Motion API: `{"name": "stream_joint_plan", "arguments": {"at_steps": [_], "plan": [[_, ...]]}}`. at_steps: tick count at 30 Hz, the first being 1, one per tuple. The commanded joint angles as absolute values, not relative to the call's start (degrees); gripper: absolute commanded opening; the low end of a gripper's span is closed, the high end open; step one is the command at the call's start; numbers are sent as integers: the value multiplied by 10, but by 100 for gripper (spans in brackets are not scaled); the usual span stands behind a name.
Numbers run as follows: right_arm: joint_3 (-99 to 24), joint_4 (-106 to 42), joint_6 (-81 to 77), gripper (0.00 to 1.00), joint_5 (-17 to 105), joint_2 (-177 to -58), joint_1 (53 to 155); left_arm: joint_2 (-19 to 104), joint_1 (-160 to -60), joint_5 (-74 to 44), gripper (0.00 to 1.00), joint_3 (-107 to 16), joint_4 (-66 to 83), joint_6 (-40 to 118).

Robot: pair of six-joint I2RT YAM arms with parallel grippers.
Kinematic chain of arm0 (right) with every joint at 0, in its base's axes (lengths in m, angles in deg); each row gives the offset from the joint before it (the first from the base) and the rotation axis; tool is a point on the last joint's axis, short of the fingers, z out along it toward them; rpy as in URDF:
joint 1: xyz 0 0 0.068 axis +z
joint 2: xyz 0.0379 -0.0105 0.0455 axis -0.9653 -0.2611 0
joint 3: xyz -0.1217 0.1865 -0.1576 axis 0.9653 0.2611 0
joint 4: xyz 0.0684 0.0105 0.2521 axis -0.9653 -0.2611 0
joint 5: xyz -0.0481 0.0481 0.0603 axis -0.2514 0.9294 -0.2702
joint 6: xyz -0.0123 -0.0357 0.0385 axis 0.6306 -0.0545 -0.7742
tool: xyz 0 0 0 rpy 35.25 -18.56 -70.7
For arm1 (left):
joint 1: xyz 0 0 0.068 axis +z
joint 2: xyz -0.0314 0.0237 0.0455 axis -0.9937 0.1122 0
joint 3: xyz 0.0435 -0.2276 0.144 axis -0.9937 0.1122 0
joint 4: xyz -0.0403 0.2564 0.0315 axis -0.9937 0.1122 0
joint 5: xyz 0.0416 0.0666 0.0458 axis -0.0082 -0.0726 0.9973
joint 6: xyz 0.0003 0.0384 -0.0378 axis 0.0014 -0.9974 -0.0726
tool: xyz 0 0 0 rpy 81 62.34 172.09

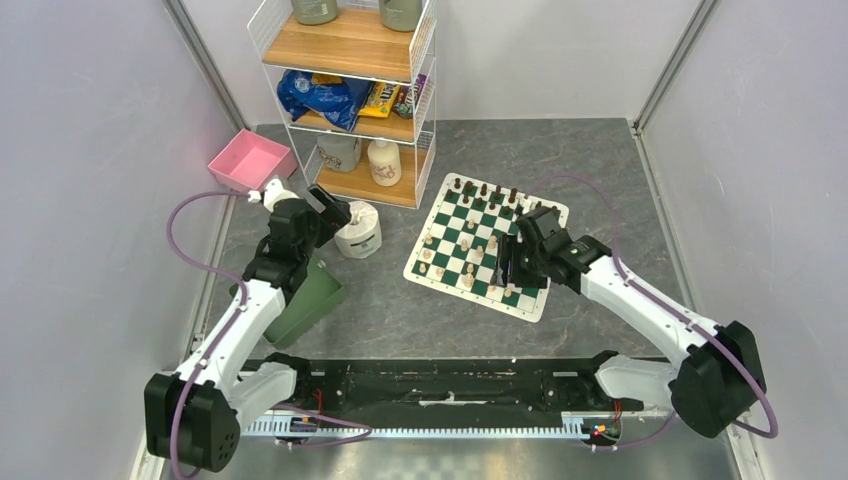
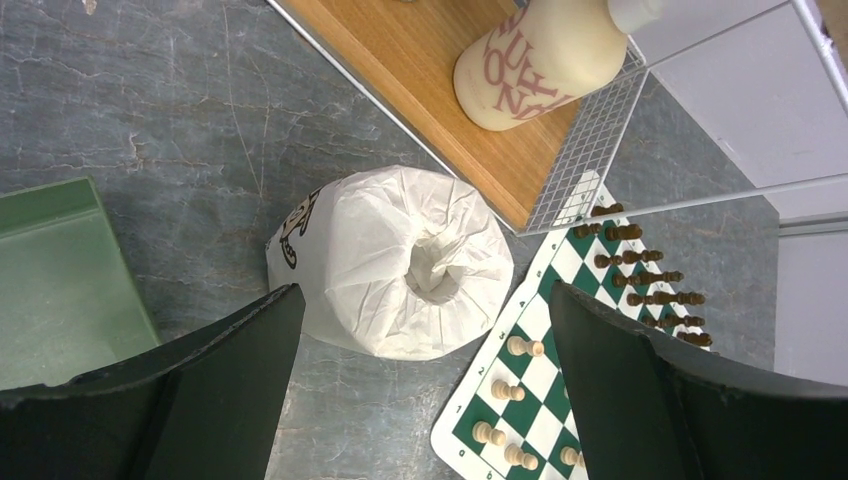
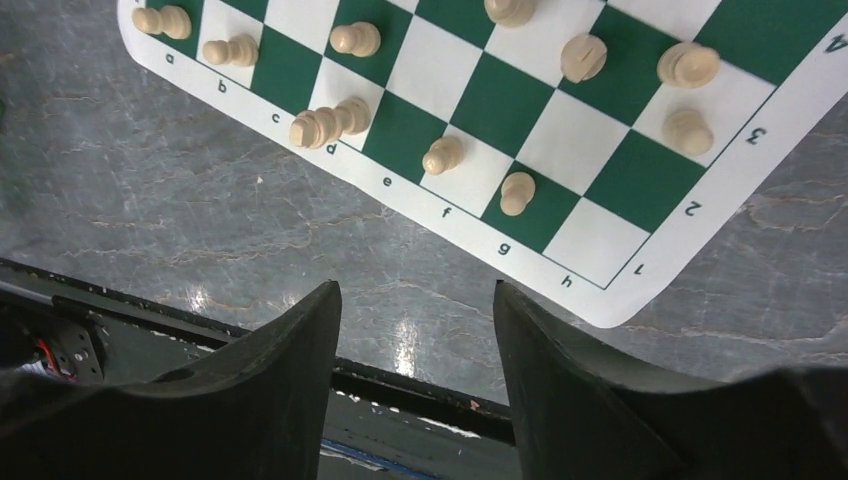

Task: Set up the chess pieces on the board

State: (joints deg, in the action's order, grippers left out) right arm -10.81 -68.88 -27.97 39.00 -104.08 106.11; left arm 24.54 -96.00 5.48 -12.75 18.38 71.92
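The green-and-white board lies right of centre. Dark brown chess pieces line its far edge and cream ones stand across its near half. My right gripper hovers over the board's near right part. In the right wrist view, that gripper is open with nothing between its fingers, past the board's near edge. Cream pieces stand on the nearest rows, and one tall piece stands among them. My left gripper is wide open above the toilet roll, holding nothing.
A green bin sits under the left arm and a pink tray lies at the far left. A wire shelf rack with a cream bottle stands behind the toilet roll. A black rail runs along the near edge.
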Motion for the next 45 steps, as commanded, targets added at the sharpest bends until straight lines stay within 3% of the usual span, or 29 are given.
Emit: {"name": "stream_joint_plan", "arguments": {"at_steps": [1,10,11,12,19,20,21,26,37,45], "plan": [[-136,-694,-279,63,368,-1071,1081,228,-956,74,100,-125,148,700],[-239,-675,-273,56,358,-1139,1128,210,-956,85,100,-120,155,684],[-257,-674,-269,56,356,-1100,1133,207,-956,85,100,-119,155,684],[-273,-672,-265,55,354,-1163,1138,205,-956,85,100,-118,157,684],[-371,-664,-231,49,341,-1278,1168,189,-956,97,100,-111,161,682],[-288,-664,-247,48,337,-1295,1175,187,-956,100,100,-113,162,681],[-394,-666,-248,48,328,-1308,1183,186,-956,103,100,-114,165,679],[-441,-681,-243,46,296,-1370,1210,178,-955,119,100,-120,179,670],[-488,-712,-233,45,267,-1448,1235,175,-954,129,100,-126,187,662],[-479,-718,-235,38,259,-1470,1236,174,-954,132,100,-126,190,661]]}}
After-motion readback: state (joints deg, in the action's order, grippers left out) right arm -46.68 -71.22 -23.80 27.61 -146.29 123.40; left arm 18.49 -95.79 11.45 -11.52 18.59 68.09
